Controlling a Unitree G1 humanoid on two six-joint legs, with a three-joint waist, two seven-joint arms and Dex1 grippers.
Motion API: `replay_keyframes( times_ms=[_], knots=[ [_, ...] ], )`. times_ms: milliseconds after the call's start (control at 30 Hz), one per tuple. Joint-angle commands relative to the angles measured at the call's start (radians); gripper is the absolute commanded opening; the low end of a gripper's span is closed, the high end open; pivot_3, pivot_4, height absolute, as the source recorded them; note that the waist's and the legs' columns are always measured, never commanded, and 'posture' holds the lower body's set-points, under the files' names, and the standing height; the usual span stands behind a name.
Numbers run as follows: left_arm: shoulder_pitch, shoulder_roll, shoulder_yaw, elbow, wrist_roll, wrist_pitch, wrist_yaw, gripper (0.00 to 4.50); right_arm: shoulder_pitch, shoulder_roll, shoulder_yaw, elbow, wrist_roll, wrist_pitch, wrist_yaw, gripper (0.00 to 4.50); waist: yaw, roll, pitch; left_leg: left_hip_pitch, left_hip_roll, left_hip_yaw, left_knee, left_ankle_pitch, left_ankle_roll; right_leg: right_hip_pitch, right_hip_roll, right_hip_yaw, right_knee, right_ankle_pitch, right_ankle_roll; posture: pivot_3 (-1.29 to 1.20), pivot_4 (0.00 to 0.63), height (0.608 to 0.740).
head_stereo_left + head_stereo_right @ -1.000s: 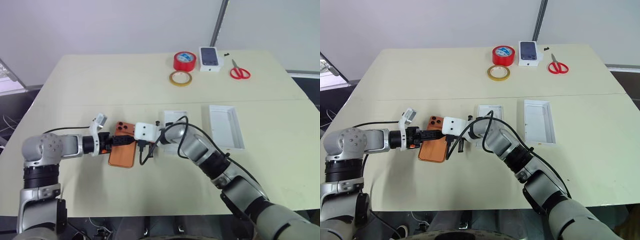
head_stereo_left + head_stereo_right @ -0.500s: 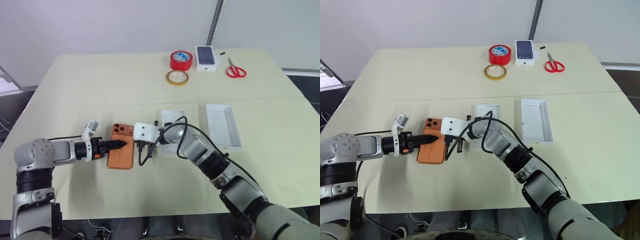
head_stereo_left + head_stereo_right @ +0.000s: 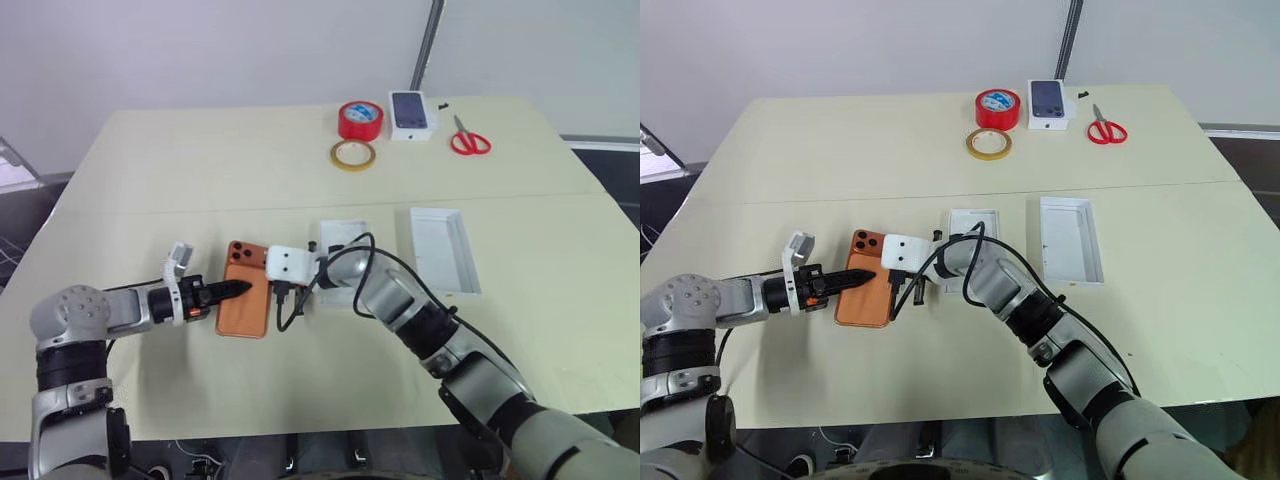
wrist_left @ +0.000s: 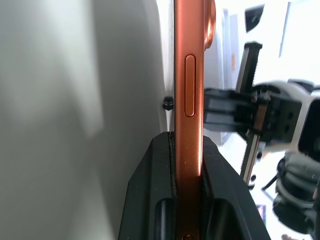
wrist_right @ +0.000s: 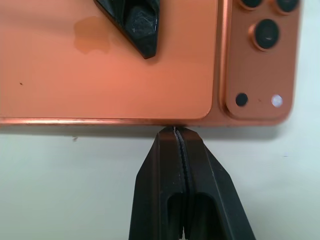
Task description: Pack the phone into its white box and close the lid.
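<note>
The orange phone [image 3: 245, 303] lies back up on the table, its camera lenses at the far end. My left gripper [image 3: 240, 288] reaches in from the left and is shut on it, one black finger [image 4: 160, 175] on each face of the thin edge [image 4: 189, 100]. From the right, my shut right gripper [image 5: 175, 131] touches its tips to the phone's long edge [image 5: 110, 121]. Two shallow white cardboard pieces lie to the right, one [image 3: 345, 236] partly under my right arm and one [image 3: 443, 250] with raised walls. I cannot tell which is the white box and which the lid.
At the table's far side stand a red tape roll [image 3: 361, 120], a yellowish tape ring [image 3: 354, 154], a small white box with a dark phone picture [image 3: 411, 110] and red scissors [image 3: 470, 142]. The beige table [image 3: 200, 180] runs wide on the left.
My left gripper's fingers have closed from wide open onto the phone, and the left hand has rolled and drawn slightly left. The right gripper has stayed at the phone's edge.
</note>
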State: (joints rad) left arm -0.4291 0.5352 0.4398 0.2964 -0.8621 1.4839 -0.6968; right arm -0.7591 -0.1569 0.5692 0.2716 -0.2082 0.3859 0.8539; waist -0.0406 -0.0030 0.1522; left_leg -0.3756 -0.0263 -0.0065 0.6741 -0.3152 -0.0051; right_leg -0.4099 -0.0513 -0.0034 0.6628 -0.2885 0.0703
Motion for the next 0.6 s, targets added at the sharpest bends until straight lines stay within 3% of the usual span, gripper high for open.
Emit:
replay_keyframes(
  times_ms=[33,133,200,333,433,600],
  knots=[
    [-0.022,0.006,0.087,-0.001,-0.041,0.008,0.015,0.08,-0.047,0.042,-0.170,-0.037,0.116,-0.010,-0.045,0.00,-0.002,-0.001,0.002,-0.001,0.000,0.000,0.000,0.000,0.000,-0.001,0.000,0.000,0.000,0.000,0.000,0.00,0.150,0.740],
    [-0.003,-0.013,0.107,-0.028,-0.051,-0.010,0.020,0.08,-0.057,0.038,-0.300,-0.089,0.265,0.050,0.014,0.00,-0.002,-0.001,0.002,-0.006,0.000,0.000,0.000,0.000,-0.001,-0.006,0.000,0.000,0.000,0.000,0.000,0.00,0.150,0.740],
    [0.024,-0.037,0.104,-0.084,-0.051,-0.038,0.034,0.00,-0.019,-0.009,-0.368,-0.183,0.396,0.124,0.117,0.56,0.001,-0.002,0.002,-0.013,0.000,0.000,0.000,0.002,-0.003,-0.012,0.000,0.000,0.001,0.000,0.000,0.00,0.150,0.740],
    [0.037,-0.088,0.140,-0.151,-0.093,-0.044,0.057,0.00,0.109,-0.167,-0.366,-0.395,0.511,0.175,0.273,2.42,0.021,-0.002,0.002,-0.017,0.000,0.000,-0.001,0.003,-0.005,-0.017,0.000,0.000,-0.001,0.000,0.000,0.00,0.150,0.740],
    [0.010,-0.112,0.156,-0.139,-0.137,0.035,0.080,0.00,0.216,-0.339,-0.323,-0.501,0.472,0.097,0.359,3.94,0.028,-0.002,0.002,-0.019,0.000,0.000,-0.002,0.002,-0.004,-0.017,0.000,0.000,-0.005,0.000,0.000,0.00,0.150,0.740],
    [-0.009,-0.149,0.174,-0.161,-0.163,0.065,0.131,0.00,0.334,-0.476,-0.302,-0.549,0.419,-0.011,0.367,3.94,0.026,-0.005,0.004,-0.019,0.000,0.000,-0.002,0.000,0.000,-0.016,0.000,0.000,-0.007,0.000,0.001,0.00,0.150,0.740]
  ],
)
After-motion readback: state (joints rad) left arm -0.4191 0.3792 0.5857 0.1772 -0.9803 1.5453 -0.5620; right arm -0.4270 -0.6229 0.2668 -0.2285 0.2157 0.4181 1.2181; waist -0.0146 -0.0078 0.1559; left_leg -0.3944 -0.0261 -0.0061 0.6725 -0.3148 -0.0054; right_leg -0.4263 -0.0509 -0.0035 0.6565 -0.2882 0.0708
